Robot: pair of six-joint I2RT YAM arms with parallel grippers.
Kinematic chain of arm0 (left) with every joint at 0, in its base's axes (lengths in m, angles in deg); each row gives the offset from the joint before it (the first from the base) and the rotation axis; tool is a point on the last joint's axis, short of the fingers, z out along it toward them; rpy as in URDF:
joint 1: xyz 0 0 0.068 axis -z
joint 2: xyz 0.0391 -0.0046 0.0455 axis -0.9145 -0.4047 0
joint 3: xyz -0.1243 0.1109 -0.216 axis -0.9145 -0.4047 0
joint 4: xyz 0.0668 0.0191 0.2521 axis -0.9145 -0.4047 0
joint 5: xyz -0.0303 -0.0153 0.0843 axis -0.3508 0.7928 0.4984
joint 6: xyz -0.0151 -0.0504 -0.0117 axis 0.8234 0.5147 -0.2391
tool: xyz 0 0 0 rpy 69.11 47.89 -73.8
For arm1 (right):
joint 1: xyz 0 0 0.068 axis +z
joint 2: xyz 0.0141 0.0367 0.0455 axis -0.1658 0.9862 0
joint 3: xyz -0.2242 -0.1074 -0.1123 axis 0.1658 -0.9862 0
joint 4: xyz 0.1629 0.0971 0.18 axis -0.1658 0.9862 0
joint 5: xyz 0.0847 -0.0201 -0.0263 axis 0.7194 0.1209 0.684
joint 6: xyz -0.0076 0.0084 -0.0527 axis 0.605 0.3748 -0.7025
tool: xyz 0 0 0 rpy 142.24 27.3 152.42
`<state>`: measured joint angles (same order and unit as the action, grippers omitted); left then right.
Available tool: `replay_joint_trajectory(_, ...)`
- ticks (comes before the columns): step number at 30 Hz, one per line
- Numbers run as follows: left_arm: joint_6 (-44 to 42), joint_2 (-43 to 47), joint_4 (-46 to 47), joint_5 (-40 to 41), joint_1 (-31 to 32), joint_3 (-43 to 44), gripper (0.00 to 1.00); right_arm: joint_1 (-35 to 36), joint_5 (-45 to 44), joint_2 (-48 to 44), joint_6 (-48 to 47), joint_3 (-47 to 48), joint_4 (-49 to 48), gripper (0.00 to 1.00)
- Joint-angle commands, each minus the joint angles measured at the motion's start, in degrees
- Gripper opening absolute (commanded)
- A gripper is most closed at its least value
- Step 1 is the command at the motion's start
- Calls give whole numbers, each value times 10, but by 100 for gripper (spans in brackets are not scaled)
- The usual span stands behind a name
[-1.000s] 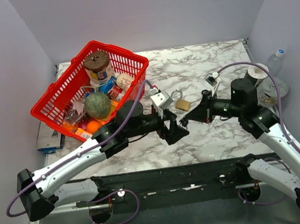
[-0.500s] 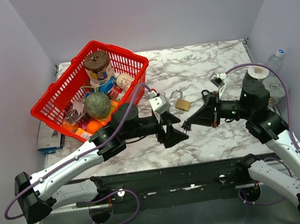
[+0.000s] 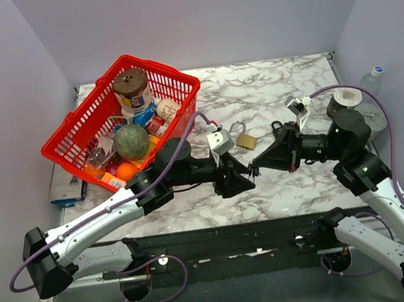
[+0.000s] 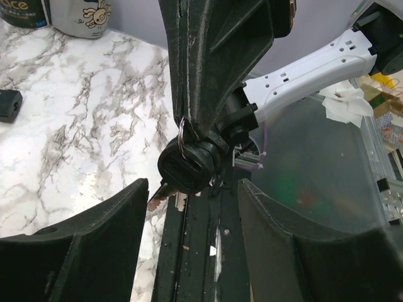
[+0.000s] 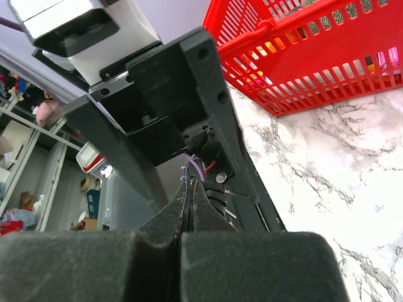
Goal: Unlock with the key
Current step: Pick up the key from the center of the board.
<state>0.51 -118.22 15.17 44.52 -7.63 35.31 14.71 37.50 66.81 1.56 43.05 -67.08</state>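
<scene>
the padlock (image 3: 245,141) lies flat on the marble table (image 3: 290,83), its shackle turned toward the far side, and neither arm touches it. just on the near side of the padlock the two grippers meet tip to tip above the marble. the right gripper (image 3: 254,165) comes in from the padlock's right and is clenched: in its wrist view the two fingers (image 5: 170,226) press together with no gap. the left wrist view shows what they pinch. it is the key (image 4: 187,165), gripped at its black head, with a metal ring (image 4: 181,133) above it and the blade pointing down and left in that view. the left gripper (image 3: 240,178) reaches in from the padlock's left and is released, its fingers (image 4: 107,239) spread wide on either side of the key without touching it. the key is apart from the padlock, on the side nearer the arm bases. the red basket (image 3: 123,117), which holds a tin (image 3: 132,89) and a green ball (image 3: 132,140) among other items, stands well to the left of the padlock.
</scene>
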Motion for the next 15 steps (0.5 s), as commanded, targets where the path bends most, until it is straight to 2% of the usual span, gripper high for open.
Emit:
replay_joint_trajectory(1,-2,0,25,-21,-1,-8,57,-2,21,-4,13,-4,-19,1)
replay_joint_trajectory(2,-4,1,23,-17,-1,-8,51,-2,20,-4,13,-4,-19,1)
replay_joint_trajectory(4,-9,4,15,-7,-1,-6,47,-2,13,-7,12,-8,-19,1)
replay_joint_trajectory(5,-15,5,12,-3,-1,-5,41,-2,12,-6,11,-8,-19,1)
replay_joint_trajectory(10,-28,9,-5,13,-1,0,22,-2,-2,-6,-1,-4,-5,1)
replay_joint_trajectory(11,-29,9,-7,15,-1,1,17,-2,-5,-5,-4,-1,5,1)
replay_joint_trajectory(13,-33,9,-10,15,-1,3,12,-2,-11,-2,-17,1,17,1)
replay_joint_trajectory(15,-35,9,-11,14,-1,4,2,-2,-23,0,-35,8,45,1)
